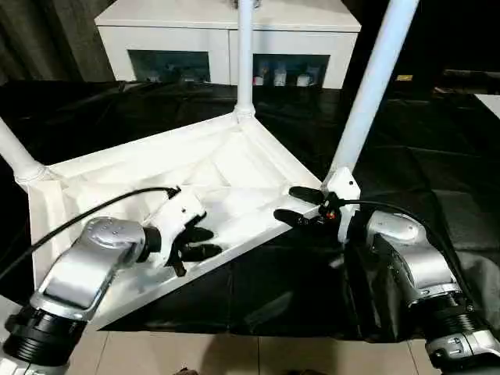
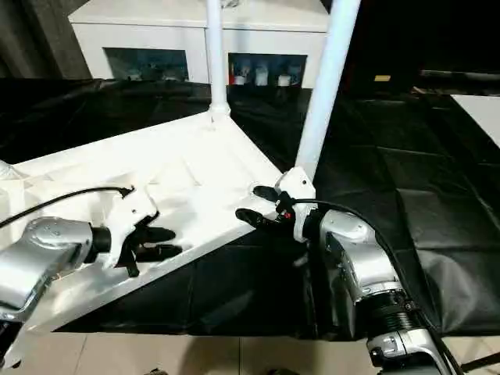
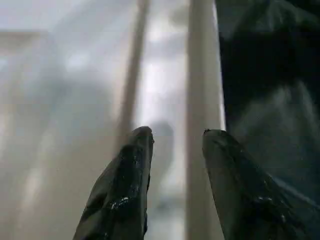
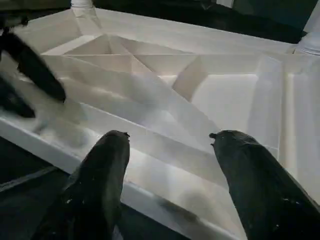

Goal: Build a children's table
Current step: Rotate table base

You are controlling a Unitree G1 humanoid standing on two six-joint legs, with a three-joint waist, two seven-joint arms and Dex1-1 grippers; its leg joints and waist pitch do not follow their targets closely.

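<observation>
On the black-covered bench (image 1: 437, 180) lies the white plastic rectangular tabletop (image 1: 234, 168), ribbed underside up, its long axis running from near left to far right. At far left, a white tapered tube leg (image 1: 17, 156) rises from its corner socket. Next, the left end effector (image 1: 195, 242) hovers over the near rim, fingers partly open, holding nothing. Another leg (image 1: 245, 55) stands upright at the far corner. The right end effector (image 1: 301, 207), open and empty, sits beside the third leg (image 1: 371, 86), which leans right.
</observation>
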